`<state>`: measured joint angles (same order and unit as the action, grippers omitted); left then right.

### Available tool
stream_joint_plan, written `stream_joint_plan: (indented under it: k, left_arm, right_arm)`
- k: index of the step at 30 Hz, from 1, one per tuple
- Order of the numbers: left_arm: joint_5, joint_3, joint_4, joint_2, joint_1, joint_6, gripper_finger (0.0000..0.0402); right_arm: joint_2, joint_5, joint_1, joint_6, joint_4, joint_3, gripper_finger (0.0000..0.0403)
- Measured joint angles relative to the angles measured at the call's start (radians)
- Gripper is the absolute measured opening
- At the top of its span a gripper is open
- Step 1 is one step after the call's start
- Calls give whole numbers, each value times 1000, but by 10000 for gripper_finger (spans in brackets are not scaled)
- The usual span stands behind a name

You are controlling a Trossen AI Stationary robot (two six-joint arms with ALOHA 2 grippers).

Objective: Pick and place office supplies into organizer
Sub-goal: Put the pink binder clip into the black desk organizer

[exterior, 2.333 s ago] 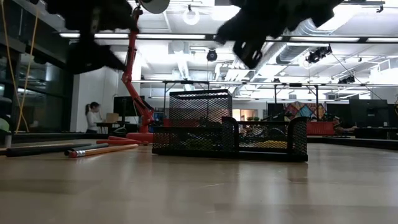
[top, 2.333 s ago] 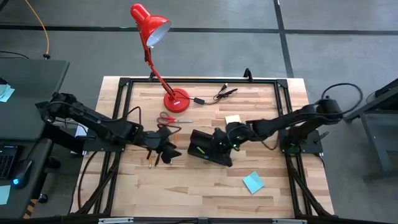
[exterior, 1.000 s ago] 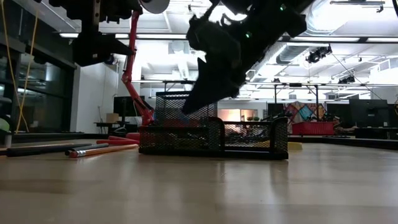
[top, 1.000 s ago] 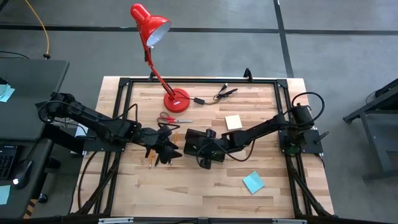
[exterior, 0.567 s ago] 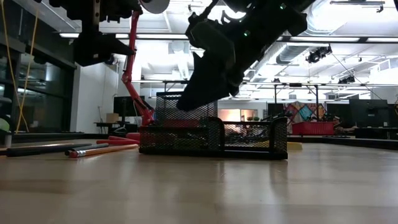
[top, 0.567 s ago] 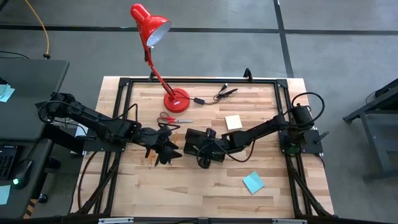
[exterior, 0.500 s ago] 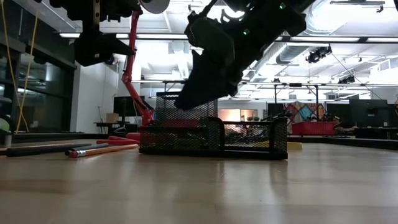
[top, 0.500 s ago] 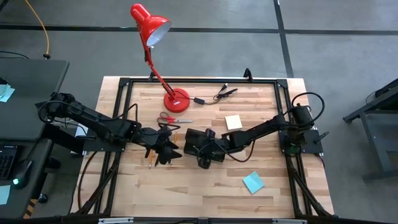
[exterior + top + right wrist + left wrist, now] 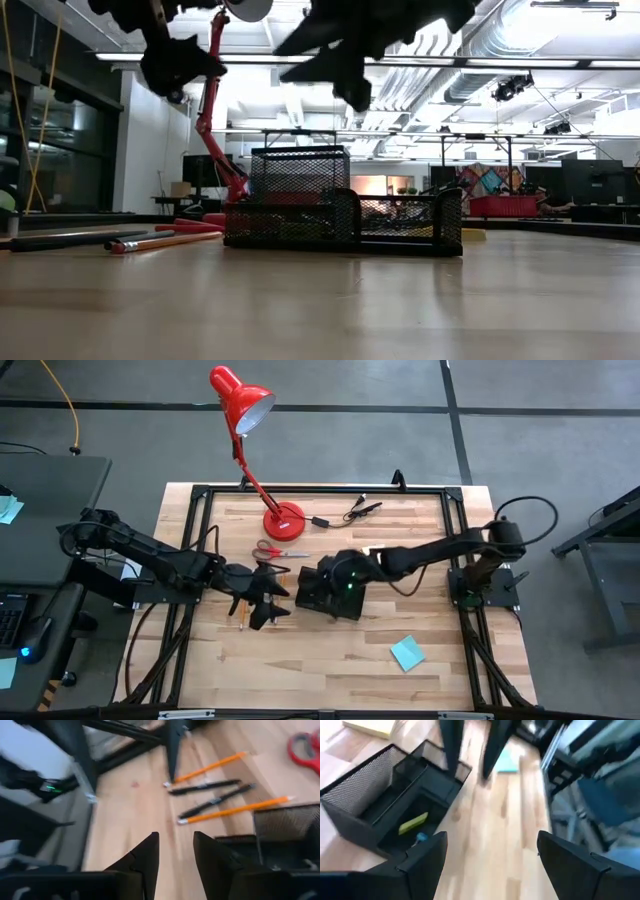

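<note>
Over the organizer [image 9: 325, 592] at mid-table you have the right gripper [image 9: 175, 851], its fingers parted with nothing between them. Just beside it, your left gripper [image 9: 492, 851] hangs spread wide and empty near the pencils [image 9: 235, 809] and pens [image 9: 204, 786]. You can see the scissors [image 9: 272, 549] lying by the lamp base [image 9: 283, 520].
</note>
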<state>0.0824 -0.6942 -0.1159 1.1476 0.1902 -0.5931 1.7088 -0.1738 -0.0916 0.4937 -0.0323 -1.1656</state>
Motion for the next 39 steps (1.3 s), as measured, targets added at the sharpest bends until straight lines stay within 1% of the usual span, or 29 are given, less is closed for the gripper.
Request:
stream_joint_plan:
  k: [3,5,10,12,15,18,21,24,27,29,31,35,37,39]
  left_arm:
    - [-40,1,-26,0,0,63,299]
    - [-44,1,-63,0,0,74,299]
    - [-93,1,-108,0,0,63,299]
    - [-104,1,-102,0,0,47,299]
    - [-103,1,-86,0,23,66,299]
    - [-99,1,-92,0,43,75,299]
    - [-73,1,-108,0,47,87,299]
    - [-89,1,-130,0,45,44,299]
    - [-104,1,-164,2,48,44,299]
    - [-107,1,-213,7,48,55,299]
    - [-130,1,-273,8,52,54,299]
    - [-176,2,-419,18,87,-13,299]
    - [-175,1,-444,17,115,-12,299]
    - [-152,1,-454,17,142,8,299]
  right_arm:
    - [-27,-108,35,49,2,3,116]
    - [-40,-158,53,67,-8,3,116]
    - [-61,-210,82,82,-17,3,116]
    - [-65,-254,92,106,-26,3,116]
    - [-65,-305,99,127,23,3,116]
    - [-65,-303,93,119,100,3,116]
    - [-65,-279,81,112,165,3,116]
    - [-64,-265,70,110,203,3,116]
    - [-64,-246,58,101,220,3,116]
    - [-64,-220,50,92,230,3,116]
    - [-64,-209,44,84,234,3,116]
    - [-64,-203,38,84,232,3,116]
    - [-64,-203,38,82,232,3,116]
    - [-64,-196,38,85,232,3,116]
